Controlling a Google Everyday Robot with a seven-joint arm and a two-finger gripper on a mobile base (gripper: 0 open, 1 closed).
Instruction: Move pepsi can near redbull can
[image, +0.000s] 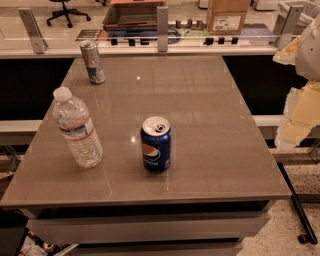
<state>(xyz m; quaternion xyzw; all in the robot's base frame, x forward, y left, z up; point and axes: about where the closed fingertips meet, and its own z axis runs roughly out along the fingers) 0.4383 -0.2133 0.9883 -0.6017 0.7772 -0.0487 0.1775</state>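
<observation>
Squarely upright on the brown table, the pepsi can stands a little nearer the front edge than the table's middle. Its round logo faces the camera and its silver top and tab show from above. Nothing touches it. To its left, near but apart, stands a clear plastic water bottle with a white cap and a pale label band, looking slightly tilted toward the far left in this view. The redbull can stands upright toward the table's far left corner, beyond the bottle and well apart from the pepsi can, its silver upper part above the blue lower part. The gripper hangs off the table's right side at the right border of the view. It is a cream-coloured shape partly cut off by the frame, well apart from both cans, and whether it is spread or pressed together cannot be told. Behind the table runs a low rail with upright metal posts. Past the rail are a cardboard box, a dark tray and, farther left, the base of an office chair on a pale floor.
</observation>
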